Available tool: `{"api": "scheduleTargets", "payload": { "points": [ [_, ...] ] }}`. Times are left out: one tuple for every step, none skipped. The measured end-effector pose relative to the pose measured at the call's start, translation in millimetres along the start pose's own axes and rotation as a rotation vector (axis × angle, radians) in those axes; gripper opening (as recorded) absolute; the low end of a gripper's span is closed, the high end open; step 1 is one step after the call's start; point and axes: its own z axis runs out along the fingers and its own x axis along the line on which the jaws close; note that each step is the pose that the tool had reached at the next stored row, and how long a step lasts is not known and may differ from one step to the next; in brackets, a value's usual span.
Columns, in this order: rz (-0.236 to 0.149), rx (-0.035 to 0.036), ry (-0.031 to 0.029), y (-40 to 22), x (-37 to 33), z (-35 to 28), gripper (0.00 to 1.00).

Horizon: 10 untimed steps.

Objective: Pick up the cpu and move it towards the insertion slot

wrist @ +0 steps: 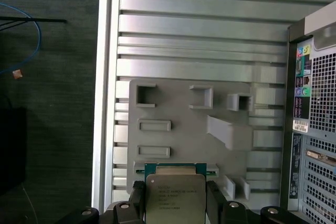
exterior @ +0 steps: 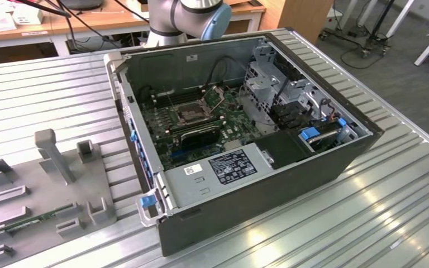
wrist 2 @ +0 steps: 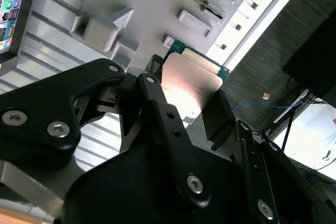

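First wrist view: end effector (wrist: 176,202) tight around cpu (wrist: 175,192) above tray (wrist: 178,113).

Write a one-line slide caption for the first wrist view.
Gripper shut on the cpu, held above the grey tray on the ribbed metal table, beside the computer case.

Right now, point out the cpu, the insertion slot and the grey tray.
cpu (wrist: 175,200), first wrist view: middle of its metal top.
insertion slot (exterior: 190,113), exterior view: its dark centre.
grey tray (wrist: 184,129), first wrist view: bare base between recesses.
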Motion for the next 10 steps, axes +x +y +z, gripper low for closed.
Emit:
{"api": "scheduleTargets", "payload": {
  "points": [
    [0.000, 0.0000, 0.0000, 0.0, -0.3, 0.0, 0.55],
    [0.000, 0.0000, 0.0001, 0.0, -0.7, 0.0, 0.55],
    [0.000, 0.0001, 0.0001, 0.0, -1.1, -0.1, 0.55],
    [0.000, 0.0000, 0.0000, -0.1, -1.5, 0.0, 0.55],
    [0.000, 0.0000, 0.0000, -0.1, -1.9, 0.1, 0.55],
    [0.000, 0.0000, 0.0000, -0.1, -2.4, 0.1, 0.55],
    [0.000, 0.0000, -0.0001, -0.1, -2.9, 0.1, 0.55],
    [0.000, 0.0000, 0.0001, -0.1, -3.5, 0.1, 0.55],
    [0.000, 0.0000, 0.0000, -0.1, -4.0, 0.1, 0.55],
    [0.000, 0.0000, 0.0001, -0.1, -4.6, 0.1, 0.55]
  ]
}}
